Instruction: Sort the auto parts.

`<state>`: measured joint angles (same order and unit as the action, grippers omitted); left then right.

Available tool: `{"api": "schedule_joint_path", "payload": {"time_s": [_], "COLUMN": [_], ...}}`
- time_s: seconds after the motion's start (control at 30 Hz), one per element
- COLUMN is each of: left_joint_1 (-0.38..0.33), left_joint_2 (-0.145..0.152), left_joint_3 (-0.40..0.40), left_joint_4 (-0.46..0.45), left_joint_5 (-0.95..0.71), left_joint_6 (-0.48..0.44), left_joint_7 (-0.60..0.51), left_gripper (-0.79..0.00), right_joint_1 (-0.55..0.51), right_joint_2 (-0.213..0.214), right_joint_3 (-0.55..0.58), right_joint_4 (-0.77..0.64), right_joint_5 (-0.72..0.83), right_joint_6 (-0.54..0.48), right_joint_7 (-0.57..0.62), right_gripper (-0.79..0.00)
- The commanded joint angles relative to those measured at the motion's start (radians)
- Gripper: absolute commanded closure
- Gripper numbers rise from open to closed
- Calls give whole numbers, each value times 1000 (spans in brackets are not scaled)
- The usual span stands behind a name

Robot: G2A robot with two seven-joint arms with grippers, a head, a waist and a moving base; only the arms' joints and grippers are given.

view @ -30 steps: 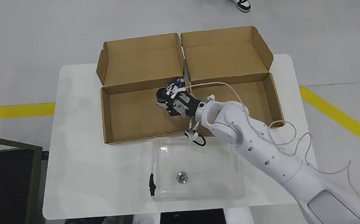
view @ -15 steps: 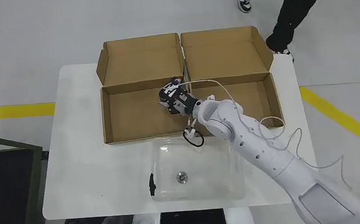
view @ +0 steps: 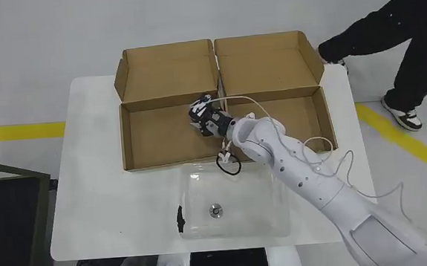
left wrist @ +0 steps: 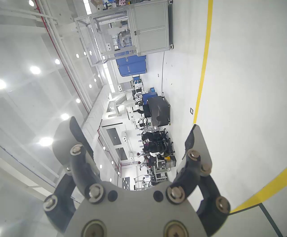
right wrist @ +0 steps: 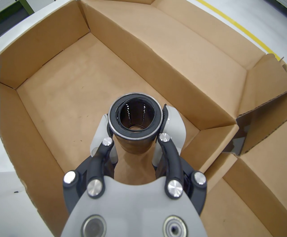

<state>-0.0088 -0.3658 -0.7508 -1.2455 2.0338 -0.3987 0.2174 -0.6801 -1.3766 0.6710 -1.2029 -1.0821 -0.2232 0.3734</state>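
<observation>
My right gripper (right wrist: 135,132) is shut on a black cylindrical bearing (right wrist: 135,122) with a hollow bore, held over the inside of the left cardboard box (right wrist: 67,74). From above, the right gripper (view: 200,116) hangs over that left box (view: 154,137) near its right wall, beside the right cardboard box (view: 305,119). A round metal part (view: 217,210) and a small black part (view: 180,219) lie in the clear plastic tray (view: 279,218) at the table's front. My left gripper (left wrist: 136,137) is open with nothing between its fingers, turned toward the room.
Both boxes stand with lids folded back at the far side of the white table (view: 97,178). A loose cable (view: 326,151) runs along the right arm over the right box. Bare table lies left of the boxes and tray.
The right gripper with the bearing has edged slightly lower over the left box. A person walking behind the table has moved to the right.
</observation>
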Motion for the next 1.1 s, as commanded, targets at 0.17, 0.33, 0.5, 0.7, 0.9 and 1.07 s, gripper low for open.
{"api": "schedule_joint_path", "payload": {"time_s": [0.17, 0.33, 0.5, 0.7, 0.9, 1.07], "left_joint_1": [0, 0, 0, 0, 0, 0], "left_joint_2": [0, 0, 0, 0, 0, 0], "left_joint_3": [0, 0, 0, 0, 0, 0], "left_joint_4": [0, 0, 0, 0, 0, 0], "left_joint_5": [0, 0, 0, 0, 0, 0], "left_joint_6": [0, 0, 0, 0, 0, 0], "left_joint_7": [0, 0, 0, 0, 0, 0], "left_gripper": [-785, -785, -785, -785, -785, -785], "right_joint_1": [-8, -18, -35, -83, -173, -268], "right_joint_2": [-7, -6, 2, 20, 45, 66], "right_joint_3": [9, 26, 57, 108, 154, 184], "right_joint_4": [-4, -32, -110, -263, -433, -564], "right_joint_5": [-22, -43, -77, -114, -144, -169], "right_joint_6": [-4, -11, -22, -61, -123, -182], "right_joint_7": [17, 38, 49, 71, 122, 149], "right_gripper": [-372, -493, -545, -637, -659, -674]}}
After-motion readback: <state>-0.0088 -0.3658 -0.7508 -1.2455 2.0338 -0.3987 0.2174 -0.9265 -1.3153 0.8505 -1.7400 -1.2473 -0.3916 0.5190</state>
